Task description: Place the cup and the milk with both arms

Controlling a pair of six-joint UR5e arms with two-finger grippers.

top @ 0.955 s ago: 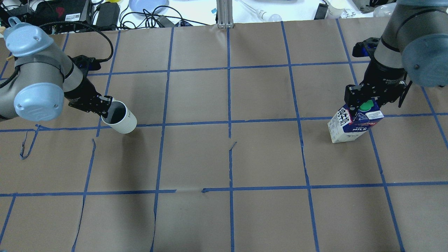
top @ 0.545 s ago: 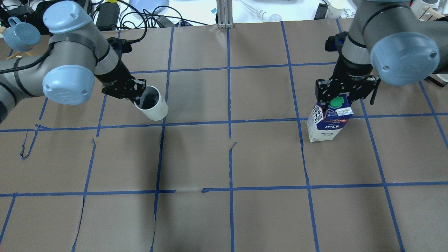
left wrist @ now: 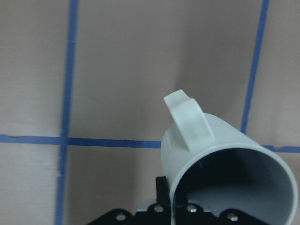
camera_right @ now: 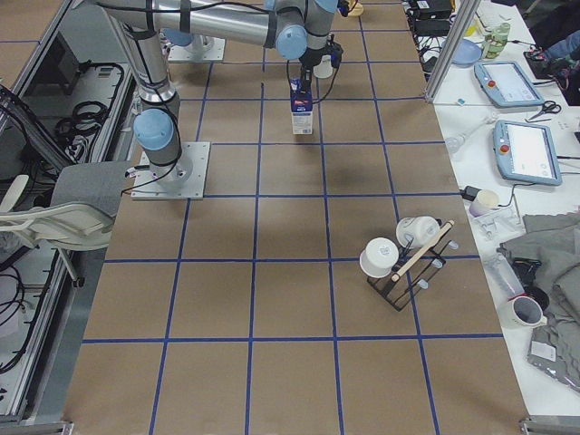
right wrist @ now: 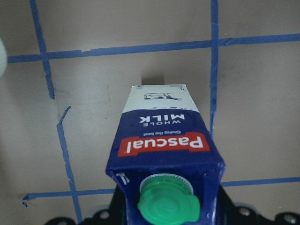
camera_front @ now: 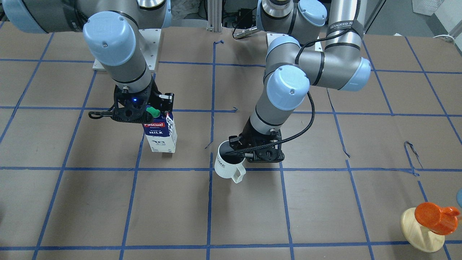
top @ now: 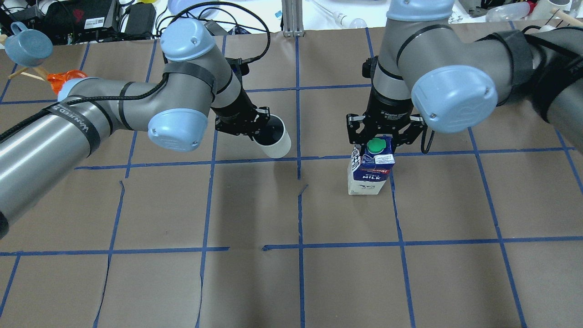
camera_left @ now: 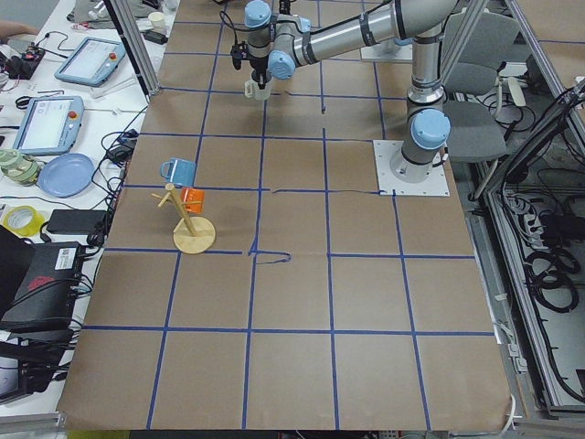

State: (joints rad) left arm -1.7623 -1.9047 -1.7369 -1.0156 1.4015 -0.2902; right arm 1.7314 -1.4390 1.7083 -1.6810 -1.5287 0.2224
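The cup [top: 276, 140] is a white mug with a dark inside, held tilted above the table near the centre. My left gripper [top: 260, 128] is shut on its rim. In the front view the cup [camera_front: 226, 168] shows its handle and lettering below the left gripper [camera_front: 241, 152]. The left wrist view shows the cup [left wrist: 220, 150] with its handle up. The milk [top: 368, 172] is an upright blue and white carton with a green cap. My right gripper [top: 376, 138] is shut on its gable top, just right of the centre line. The milk also shows in the front view [camera_front: 160, 135] and the right wrist view [right wrist: 161, 140].
An orange cup [camera_front: 433, 216] sits on a wooden stand [camera_front: 420, 231] at the table's left end, with a blue mug [top: 26, 45] beside it. A rack with white cups [camera_right: 403, 258] stands at the right end. Cables and clutter [top: 136, 18] line the far edge.
Both arms have swung inward toward the table's centre. The left gripper carried the cup to the right, and the right gripper carried the milk to the left.
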